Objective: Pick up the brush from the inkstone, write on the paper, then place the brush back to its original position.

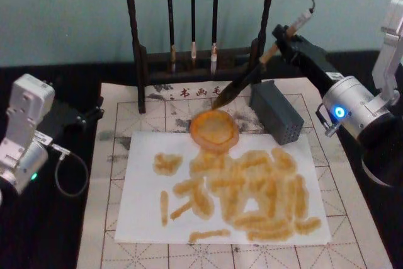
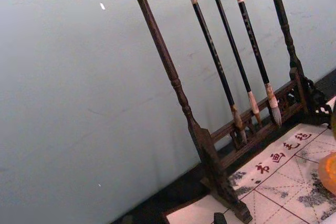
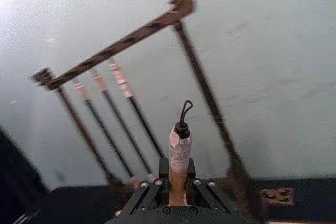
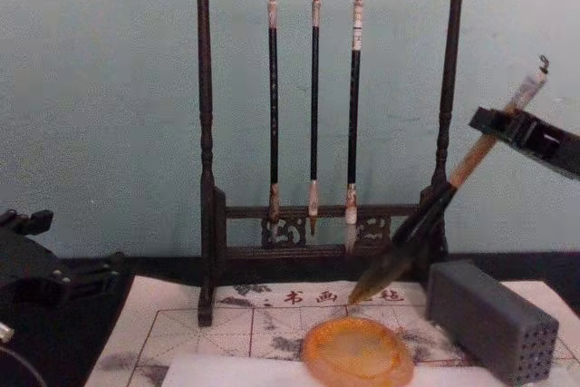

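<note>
Brush (image 1: 252, 74) (image 4: 435, 206): thick, tan upper handle, dark lower part, fat dark tip, white end cap with loop (image 3: 179, 148); it is held aloft at a slant, tip lowest and pointing toward the robot's left, just above the far rim of the inkstone (image 1: 215, 129) (image 4: 356, 351) and, in the chest view, seemingly clear of it. Right end effector (image 1: 279, 34) (image 4: 494, 124) (image 3: 177, 179): closed on the tan upper handle below the cap, reaching in from the right above the grey block. Inkstone: round amber dish, resting on the far edge of the paper (image 1: 145, 218). Paper: white sheet, covered across its middle and right with many orange-tan strokes, lying on the gridded mat (image 1: 113, 130) (image 4: 272, 310). Gridded mat: off-white, red lines, printed characters along the far edge, grey smudges. Grey block (image 1: 277, 111) (image 4: 489, 319): rectangular, small holes in one end, on the mat just right of the inkstone. Brush rack (image 1: 135, 42) (image 4: 206, 133): dark wood, standing at the mat's far edge, with three thin brushes (image 4: 314, 106) (image 2: 233, 51) hanging from it. Left end effector (image 1: 69, 118) (image 4: 36, 269): parked low over the dark surface (image 1: 38, 231) left of the mat, well apart from the paper; it is fully open.
</note>
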You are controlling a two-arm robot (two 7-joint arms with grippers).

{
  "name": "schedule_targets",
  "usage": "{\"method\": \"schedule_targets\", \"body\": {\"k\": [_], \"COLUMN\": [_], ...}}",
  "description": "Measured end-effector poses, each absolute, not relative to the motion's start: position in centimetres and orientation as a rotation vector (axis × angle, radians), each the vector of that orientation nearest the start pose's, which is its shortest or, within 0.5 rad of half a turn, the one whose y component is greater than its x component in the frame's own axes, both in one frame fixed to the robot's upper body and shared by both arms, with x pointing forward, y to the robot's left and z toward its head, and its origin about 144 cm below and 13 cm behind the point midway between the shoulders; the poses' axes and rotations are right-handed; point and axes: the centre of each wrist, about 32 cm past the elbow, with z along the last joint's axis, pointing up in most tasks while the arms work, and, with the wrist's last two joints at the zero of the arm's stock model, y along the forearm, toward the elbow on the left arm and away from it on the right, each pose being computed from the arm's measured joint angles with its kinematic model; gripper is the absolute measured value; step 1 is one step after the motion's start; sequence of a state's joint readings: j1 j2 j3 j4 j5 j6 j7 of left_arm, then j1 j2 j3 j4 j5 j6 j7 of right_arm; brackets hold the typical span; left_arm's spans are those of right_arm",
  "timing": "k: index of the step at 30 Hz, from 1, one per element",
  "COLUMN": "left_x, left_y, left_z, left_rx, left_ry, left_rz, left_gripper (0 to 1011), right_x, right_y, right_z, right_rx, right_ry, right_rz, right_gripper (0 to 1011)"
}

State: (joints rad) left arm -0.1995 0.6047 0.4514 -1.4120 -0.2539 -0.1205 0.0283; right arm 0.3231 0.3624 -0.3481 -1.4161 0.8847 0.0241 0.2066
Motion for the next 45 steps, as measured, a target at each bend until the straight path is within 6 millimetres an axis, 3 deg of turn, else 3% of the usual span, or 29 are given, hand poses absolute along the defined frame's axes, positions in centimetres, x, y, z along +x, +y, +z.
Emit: {"method": "schedule_targets", "body": {"k": [22,45], "left_x": [48.9,48.9], "left_y": [31.0,31.0], "left_z": [114.0,114.0], "left_rx": [0.305,0.304], "left_ry": [-0.285,-0.285], "left_rz": [1.248,1.248], "left_gripper": [1001,1001], "right_x": [50.6,53.5], "right_y": [-25.2,-21.5], "right_z": [120.3,119.2], "right_rx": [0.166,0.115], "right_ry": [0.144,0.041], "right_rz": [-0.715,-0.641], "right_gripper": [184,184]}}
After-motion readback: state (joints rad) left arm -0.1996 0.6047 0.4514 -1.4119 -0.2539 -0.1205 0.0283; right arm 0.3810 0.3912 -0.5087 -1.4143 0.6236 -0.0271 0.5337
